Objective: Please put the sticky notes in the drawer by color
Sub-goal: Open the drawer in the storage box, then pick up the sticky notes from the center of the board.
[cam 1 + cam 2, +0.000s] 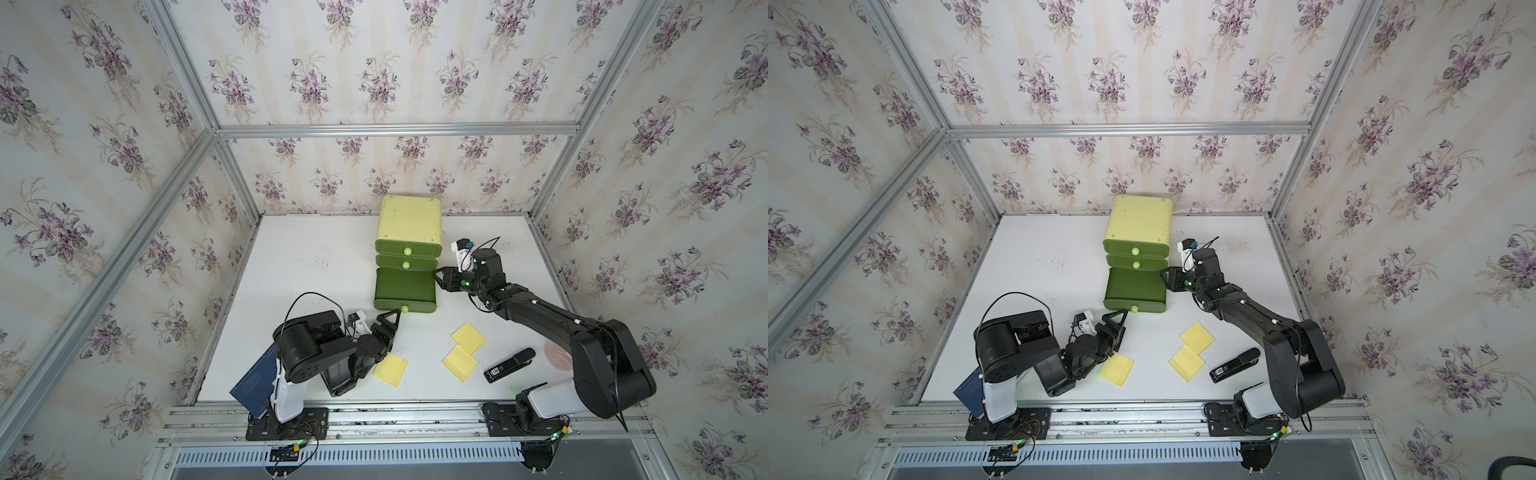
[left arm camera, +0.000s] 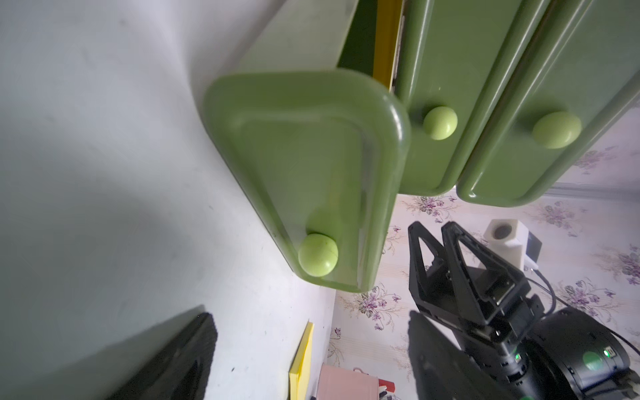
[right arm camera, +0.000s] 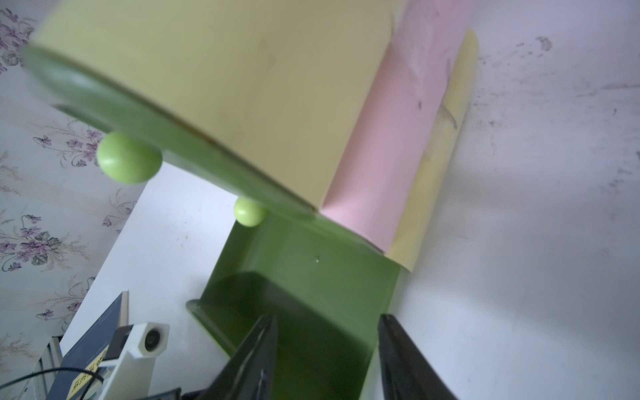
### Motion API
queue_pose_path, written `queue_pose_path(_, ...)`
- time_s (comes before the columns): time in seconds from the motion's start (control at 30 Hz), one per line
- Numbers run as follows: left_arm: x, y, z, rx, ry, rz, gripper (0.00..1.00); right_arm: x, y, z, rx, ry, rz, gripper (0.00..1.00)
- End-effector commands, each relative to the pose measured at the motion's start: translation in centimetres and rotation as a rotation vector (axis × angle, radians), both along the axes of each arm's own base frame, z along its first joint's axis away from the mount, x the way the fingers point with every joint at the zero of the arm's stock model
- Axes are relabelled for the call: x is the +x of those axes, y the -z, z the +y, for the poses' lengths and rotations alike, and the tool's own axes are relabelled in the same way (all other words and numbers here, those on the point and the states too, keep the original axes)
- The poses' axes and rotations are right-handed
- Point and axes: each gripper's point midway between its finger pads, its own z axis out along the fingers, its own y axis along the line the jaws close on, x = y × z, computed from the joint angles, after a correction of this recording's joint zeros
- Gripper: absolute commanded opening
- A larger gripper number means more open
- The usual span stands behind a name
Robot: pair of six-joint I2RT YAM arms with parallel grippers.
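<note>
White table [image 1: 311,270]: stapler [image 1: 509,365] label, book [image 3: 93,332] sticker unreadable; bottom drawer [image 1: 405,286] open

Bottom drawer [image 1: 405,286] stands open from above. My right fingers [image 3: 256,356] crowd its side wall. The worktop [image 1: 311,257] is free towards its left edge.

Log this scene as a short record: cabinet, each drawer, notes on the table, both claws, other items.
cabinet: pale yellow-green, at the back of the table
top drawer: shut
middle drawer: shut
bottom drawer: pulled out, no note visible inside
yellow sticky notes: three on the table, one alone by the left arm, two touching
left claw: open, empty, beside the bottom drawer's knob
right claw: jaws parted, at the open drawer's side wall
other: black stapler, dark blue book
</note>
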Motion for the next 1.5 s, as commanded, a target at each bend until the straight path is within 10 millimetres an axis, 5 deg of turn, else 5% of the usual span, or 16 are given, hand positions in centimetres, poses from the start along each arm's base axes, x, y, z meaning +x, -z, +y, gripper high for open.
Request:
queue_pose_path(0.0,-0.6,1.8,1.7,0.172,0.001,0.021,0.86,-2.4,1.2,-1.1,-0.021,0.018,0.078,0.53)
queue_pose_path(0.23,-2.6,1.3,4.3,0.479,0.099,0.035,0.87,-8.3,3.1,-3.8,-0.085,0.039,0.221,0.58)
queue_pose_path(0.43,-4.7,-4.7,6.9,0.881,0.294,-0.028,0.89,-11.0,2.0,-5.0,-0.09,0.062,0.268,0.68)
queue_pose_path(0.63,-8.6,-6.2,9.9,1.027,0.486,0.029,1.0,-12.8,1.4,-4.7,-0.067,0.027,0.322,0.72)
queue_pose_path(0.93,-13.1,-6.3,7.7,1.1,0.845,0.165,1.0,-15.1,1.7,-4.5,-0.064,-0.026,0.384,0.81)
queue_pose_path(1.2,-12.9,-5.3,4.5,1.302,0.975,0.26,1.0,-15.2,1.7,-4.4,-0.061,-0.032,0.382,0.81)
queue_pose_path(1.47,-13.8,-2.6,2.1,1.29,1.024,0.308,1.0,-15.1,1.5,-4.3,-0.053,-0.039,0.367,0.81)
